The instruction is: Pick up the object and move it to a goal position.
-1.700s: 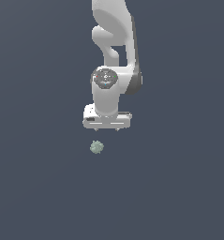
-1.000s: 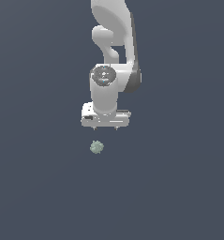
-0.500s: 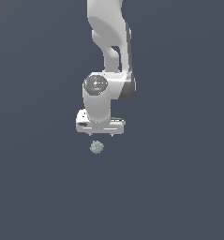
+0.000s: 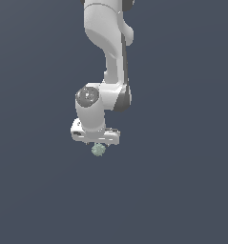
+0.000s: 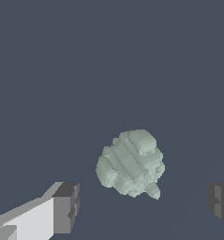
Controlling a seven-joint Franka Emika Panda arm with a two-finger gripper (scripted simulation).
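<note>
Where the one white robot arm (image 4: 108, 52) ends, a single tool (image 4: 97, 143) hangs pointing down, and its two dark-tipped fingers (image 5: 66, 207) are spread wide apart, gripping nothing. In the wrist view, one finger shows whole with its white body and grey pad, while only the edge of the second pad appears at the far side of the frame. Between these two fingers, touching neither, lies the object (image 5: 130, 162): one small pale grey-green ball, lumpy and blocky, with a little nub sticking out from one side. There is clear open space between the ball and each pad.

In the exterior view, the object (image 4: 98, 150) sits just under the tool's white body, so close that the fingertips are hard to make out; they seem to reach down on either side of it, though the view is too small to be sure. The ball appears to rest on the flat, dark blue-grey counter (image 4: 182, 190), which fills the whole background with no visible edge. Above the tool, the arm rises through one round grey-capped joint (image 4: 88, 96) and up beyond the top of the frame.
</note>
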